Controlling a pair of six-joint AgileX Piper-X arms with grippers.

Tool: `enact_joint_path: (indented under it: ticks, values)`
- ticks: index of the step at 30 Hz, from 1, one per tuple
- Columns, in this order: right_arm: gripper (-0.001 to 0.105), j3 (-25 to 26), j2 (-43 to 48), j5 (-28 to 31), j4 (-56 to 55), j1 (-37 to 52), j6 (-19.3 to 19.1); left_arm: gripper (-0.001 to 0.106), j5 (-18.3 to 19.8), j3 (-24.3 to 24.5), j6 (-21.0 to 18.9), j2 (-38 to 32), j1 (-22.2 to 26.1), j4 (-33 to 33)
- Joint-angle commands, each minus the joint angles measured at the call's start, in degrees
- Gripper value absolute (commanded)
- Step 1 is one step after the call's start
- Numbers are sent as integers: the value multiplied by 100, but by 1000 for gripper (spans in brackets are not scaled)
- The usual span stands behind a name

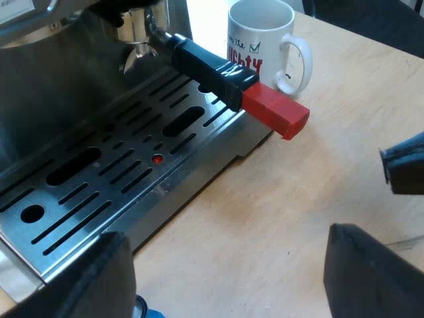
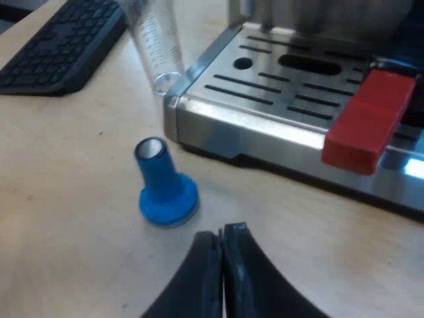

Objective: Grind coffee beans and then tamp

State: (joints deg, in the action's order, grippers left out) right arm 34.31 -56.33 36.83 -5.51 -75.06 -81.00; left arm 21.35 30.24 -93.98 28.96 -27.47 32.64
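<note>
Blue tamper [image 2: 165,189] upright on table [image 2: 73,205], just beyond closed right claw [image 2: 222,233].

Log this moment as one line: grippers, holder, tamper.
left gripper open | right gripper shut | holder locked in machine | tamper standing on table

Close downward wrist views across the drip tray's [image 1: 142,193] front edge, red handle end [image 1: 275,110] in both.
</note>
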Motion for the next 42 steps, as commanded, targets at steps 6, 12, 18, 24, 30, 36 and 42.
enact_joint_path:
  ticks: [6, 12, 18, 24, 30, 36, 42]
  values:
    - [0, 16, -285, 662, 193, 12, -17, 62, 39, 23, -4, -17, -36, -93]
    - [0, 16, -639, 893, 551, 17, -17, 62, 39, 23, -4, -17, -36, -93]
    - [0, 16, -873, 957, 800, 17, -17, 62, 39, 23, -4, -17, -36, -93]
    - [0, 16, -960, 1226, 821, 17, -17, 62, 39, 23, -4, -17, -36, -93]
    - [0, 16, -1008, 1376, 828, 17, -17, 62, 39, 23, -4, -17, -36, -93]
    - [20, 16, -1137, 1389, 876, 138, -17, 62, 39, 23, -4, -17, -36, -93]
    - [23, 16, -1177, 1397, 1178, 311, -17, 62, 39, 23, -4, -17, -36, -83]
